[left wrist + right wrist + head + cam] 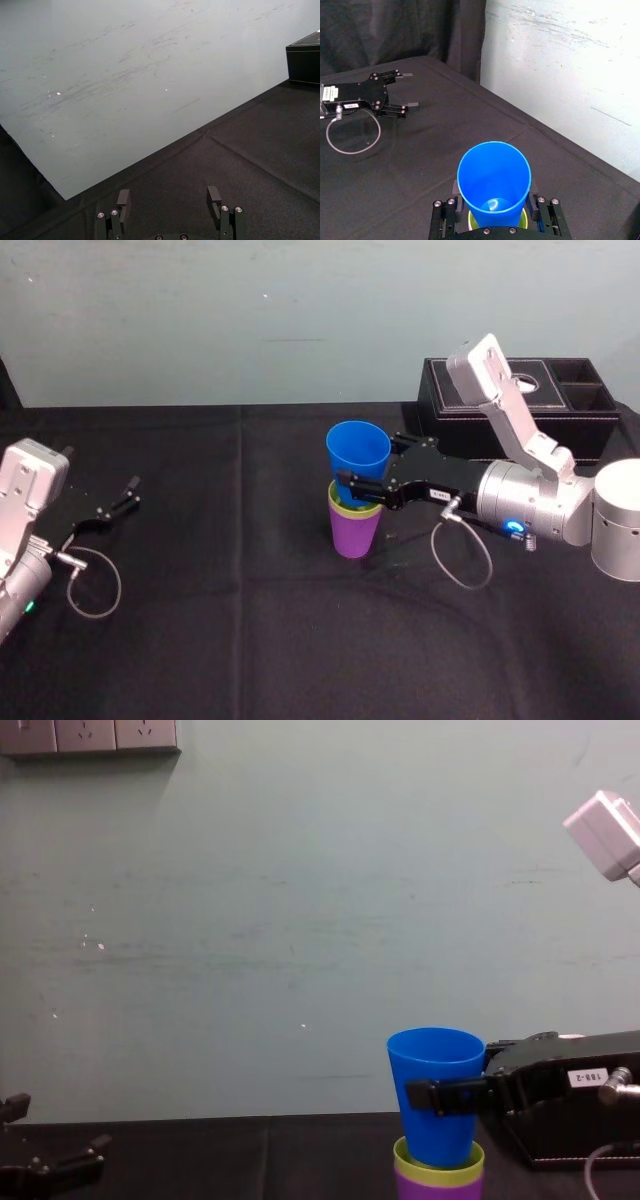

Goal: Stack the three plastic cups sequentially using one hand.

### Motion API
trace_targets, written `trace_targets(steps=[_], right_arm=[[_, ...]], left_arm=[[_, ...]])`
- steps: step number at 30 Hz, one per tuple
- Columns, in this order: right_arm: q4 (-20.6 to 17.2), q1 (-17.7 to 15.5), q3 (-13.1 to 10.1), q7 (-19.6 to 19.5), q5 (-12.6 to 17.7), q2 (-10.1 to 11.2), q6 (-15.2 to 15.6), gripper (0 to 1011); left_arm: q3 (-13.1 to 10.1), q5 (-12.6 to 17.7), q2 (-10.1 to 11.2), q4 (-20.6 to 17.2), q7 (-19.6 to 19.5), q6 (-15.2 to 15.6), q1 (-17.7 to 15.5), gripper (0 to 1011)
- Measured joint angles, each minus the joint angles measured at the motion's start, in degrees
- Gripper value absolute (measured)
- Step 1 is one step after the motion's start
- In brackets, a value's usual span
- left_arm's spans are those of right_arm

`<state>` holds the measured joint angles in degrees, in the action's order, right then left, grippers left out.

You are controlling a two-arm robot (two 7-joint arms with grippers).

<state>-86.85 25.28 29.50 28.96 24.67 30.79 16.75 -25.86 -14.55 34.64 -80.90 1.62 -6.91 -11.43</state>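
Note:
The blue cup [357,452] sits tilted in the mouth of the yellow-green cup [350,508], which is nested in the purple cup [355,535] standing mid-table. My right gripper [362,465] comes in from the right and is shut on the blue cup's lower half, one finger on each side. The right wrist view looks down into the blue cup [494,175] between the fingers. From the chest, the blue cup [435,1070] rises out of the yellow-green rim [438,1160]. My left gripper [132,492] rests open at the far left of the table.
A black tissue box [520,405] with side compartments stands at the back right, behind my right arm. The table is covered in black cloth [230,640], and a pale wall runs along its far edge. A loose cable loops beside each wrist.

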Motion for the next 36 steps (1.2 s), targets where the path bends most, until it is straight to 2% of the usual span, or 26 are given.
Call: trace_targets(steps=[20, 32, 36], right_arm=[[3.57, 0.71, 0.58, 1.14, -0.49, -1.32, -1.02, 734], [3.43, 0.67, 0.53, 1.13, -0.44, -1.25, -1.03, 735], [3.38, 0.67, 0.52, 1.11, -0.43, -1.23, -1.02, 835]], left_arm=[[0.0, 0.0, 0.0, 0.0, 0.0, 0.0, 0.0, 1000], [0.0, 0.0, 0.0, 0.0, 0.0, 0.0, 0.0, 1000], [0.0, 0.0, 0.0, 0.0, 0.0, 0.0, 0.0, 1000]])
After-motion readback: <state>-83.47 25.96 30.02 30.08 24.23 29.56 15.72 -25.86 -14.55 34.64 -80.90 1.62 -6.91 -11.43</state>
